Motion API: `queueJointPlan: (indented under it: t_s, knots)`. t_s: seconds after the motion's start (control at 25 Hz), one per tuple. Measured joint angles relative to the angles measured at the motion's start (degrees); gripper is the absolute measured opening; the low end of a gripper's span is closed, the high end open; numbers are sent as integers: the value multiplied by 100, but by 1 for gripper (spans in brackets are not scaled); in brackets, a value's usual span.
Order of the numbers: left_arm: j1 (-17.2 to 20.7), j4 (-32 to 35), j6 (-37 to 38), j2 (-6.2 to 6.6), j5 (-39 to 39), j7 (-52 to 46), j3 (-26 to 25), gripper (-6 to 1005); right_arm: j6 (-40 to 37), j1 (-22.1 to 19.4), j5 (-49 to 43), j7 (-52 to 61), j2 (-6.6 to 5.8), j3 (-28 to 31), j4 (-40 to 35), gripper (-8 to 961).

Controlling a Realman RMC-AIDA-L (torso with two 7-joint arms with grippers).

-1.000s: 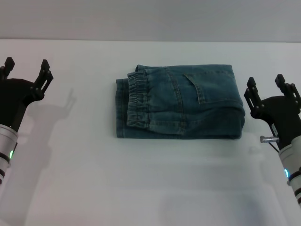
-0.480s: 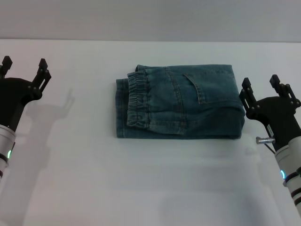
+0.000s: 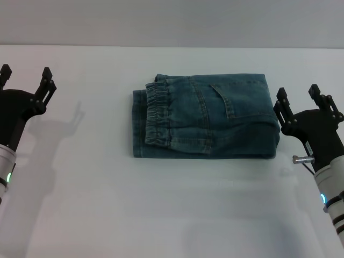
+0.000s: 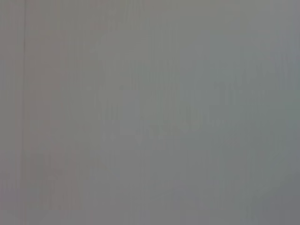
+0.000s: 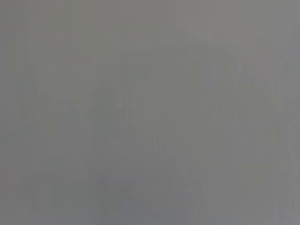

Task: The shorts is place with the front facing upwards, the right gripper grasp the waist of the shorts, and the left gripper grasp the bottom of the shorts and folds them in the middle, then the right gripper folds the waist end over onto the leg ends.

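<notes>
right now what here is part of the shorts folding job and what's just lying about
Part of the job:
- folded denim shorts, waistband lying on top
- left gripper, open, off to the shorts' left
- right gripper, open, beside the shorts' right edge

Just lying about:
- nothing but the white table

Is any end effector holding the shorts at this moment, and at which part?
Nothing is held. The left end effector and right end effector are open, apart from the folded shorts.
</notes>
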Motion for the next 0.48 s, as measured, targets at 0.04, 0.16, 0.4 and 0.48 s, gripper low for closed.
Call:
queueJointPlan:
  t_s: [0.04, 0.16, 0.4, 0.48]
  knots:
    - [7, 0, 0, 0, 0, -9, 0, 859, 0, 0, 0, -1, 0, -2, 0, 630]
    - [20, 0, 0, -5, 0, -16, 0, 859, -8, -4, 0, -1, 0, -16, 6, 630]
    - [50, 0, 0, -9, 0, -18, 0, 859, 4, -10, 0, -1, 0, -48, 9, 630]
    - [50, 0, 0, -9, 0, -18, 0, 859, 4, -10, 0, -1, 0, -48, 9, 630]
